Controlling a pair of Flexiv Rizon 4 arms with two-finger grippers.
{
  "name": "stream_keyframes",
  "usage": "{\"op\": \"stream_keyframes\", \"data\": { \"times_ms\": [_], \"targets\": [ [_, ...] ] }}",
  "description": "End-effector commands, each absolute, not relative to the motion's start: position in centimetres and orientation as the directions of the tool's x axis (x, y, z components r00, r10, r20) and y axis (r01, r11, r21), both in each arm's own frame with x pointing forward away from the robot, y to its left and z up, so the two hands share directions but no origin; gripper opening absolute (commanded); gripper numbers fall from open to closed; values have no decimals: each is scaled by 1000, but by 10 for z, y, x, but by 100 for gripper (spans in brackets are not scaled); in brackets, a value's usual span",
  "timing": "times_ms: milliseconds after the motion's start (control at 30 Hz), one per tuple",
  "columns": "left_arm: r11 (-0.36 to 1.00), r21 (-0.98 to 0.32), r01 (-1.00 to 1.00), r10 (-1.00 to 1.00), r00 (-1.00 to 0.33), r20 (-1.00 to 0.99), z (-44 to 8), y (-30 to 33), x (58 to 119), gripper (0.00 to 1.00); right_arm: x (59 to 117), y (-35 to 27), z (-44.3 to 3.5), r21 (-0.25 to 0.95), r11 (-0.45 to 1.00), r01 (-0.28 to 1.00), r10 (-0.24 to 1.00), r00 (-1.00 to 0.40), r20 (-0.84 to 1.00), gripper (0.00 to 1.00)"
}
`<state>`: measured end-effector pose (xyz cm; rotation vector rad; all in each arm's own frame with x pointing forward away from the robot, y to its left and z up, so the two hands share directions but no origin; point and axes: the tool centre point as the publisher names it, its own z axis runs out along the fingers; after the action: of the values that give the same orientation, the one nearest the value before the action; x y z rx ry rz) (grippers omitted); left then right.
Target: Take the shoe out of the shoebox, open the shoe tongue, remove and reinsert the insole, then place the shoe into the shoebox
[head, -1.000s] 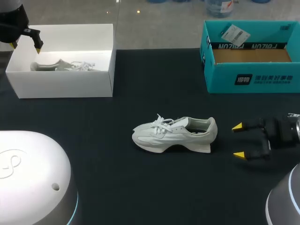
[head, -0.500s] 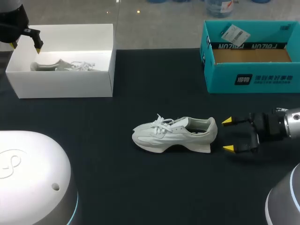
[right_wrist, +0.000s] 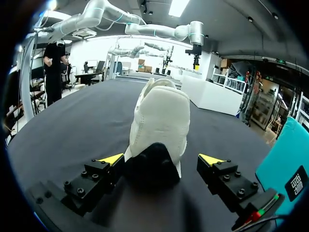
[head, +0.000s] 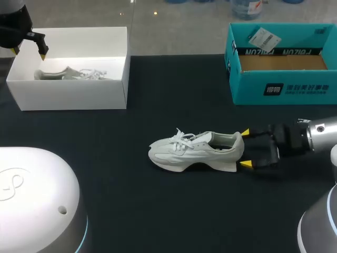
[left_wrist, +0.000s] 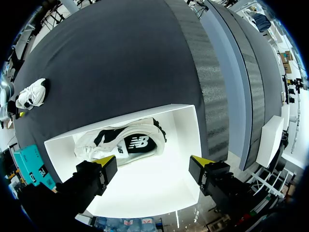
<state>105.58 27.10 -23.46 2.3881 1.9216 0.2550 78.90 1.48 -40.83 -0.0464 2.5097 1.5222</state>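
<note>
Head view: we see the white shoe (head: 196, 150) standing on its sole on the dark table (head: 158, 211), near the middle, out of any box, with its toe toward our left arm's side and its heel toward our right. Our right gripper (head: 245, 148) sits low at the heel end. Its fingers are spread wide, one yellow tip to each side of the heel. We cannot tell whether either tip touches the shoe.

Right wrist view: the heel stands between the spread fingers, filling most of the gap, and the shoe runs straight ahead of the gripper.

At the far left corner of the table stands the white shoebox (head: 68, 97), open at the top. A second shoe (head: 68, 74) lies on its side inside it. Our left gripper (head: 29, 51) hangs above the box's far left corner.

Left wrist view: its fingers are wide apart and hold nothing, with the boxed shoe below and ahead of them.

A teal box (head: 284, 87), also open, stands at the far right of the table, well apart from the white shoe.
</note>
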Motion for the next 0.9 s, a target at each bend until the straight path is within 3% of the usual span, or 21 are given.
{"op": "stream_keyframes", "data": {
  "times_ms": [33, 900],
  "targets": [
    [-219, 153, 964, 974, 208, 89, -234, 272, 1056, 100, 785, 19, -415, 878, 463, -123, 89, -979, -184, 100],
    [-219, 153, 964, 974, 208, 89, -234, 272, 1056, 100, 771, 31, -422, 899, 428, -94, 118, -980, -158, 100]
  ]
}}
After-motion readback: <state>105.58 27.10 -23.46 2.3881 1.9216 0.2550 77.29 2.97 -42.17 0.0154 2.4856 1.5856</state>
